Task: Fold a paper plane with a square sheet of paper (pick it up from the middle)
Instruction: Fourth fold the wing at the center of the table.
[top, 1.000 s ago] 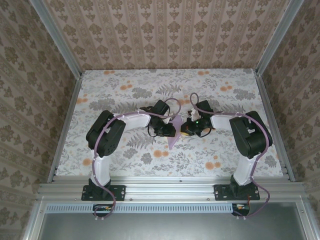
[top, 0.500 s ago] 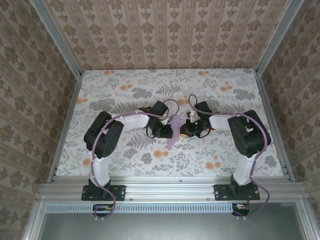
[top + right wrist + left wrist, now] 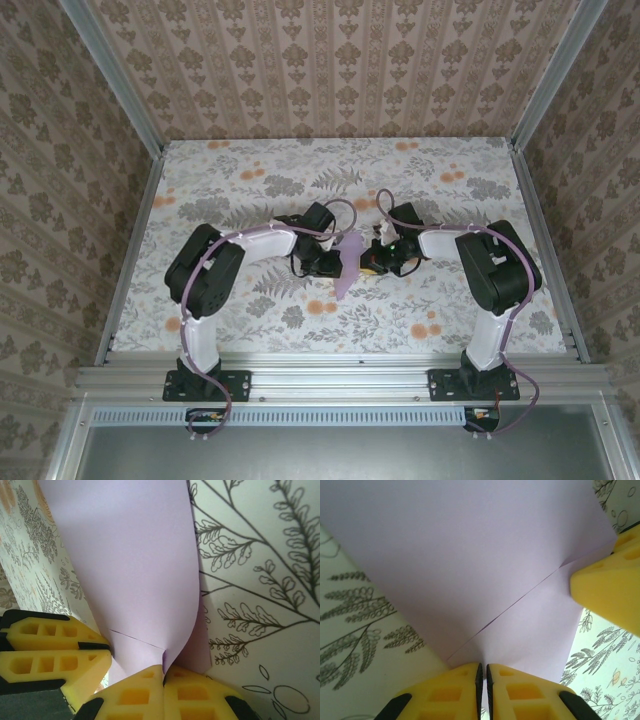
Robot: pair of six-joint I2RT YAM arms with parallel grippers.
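left hand (image 3: 482,692) is still closing on the sheet, right hand (image 3: 163,682) pinches it, seemingly tight, so once both hold it one opposing tug could tear the crease (image 3: 520,605).

Top view: square sheet of paper (image 3: 349,265) mostly hidden btw the two wrists, folds too small to tell. Left wrist cam: sheet runs off top & left edges; left gripper (image 3: 483,667) fingers cut off at bottom. Right wrist cam: sheet's top cut off, right gripper (image 3: 163,670) finger bases out of frame.
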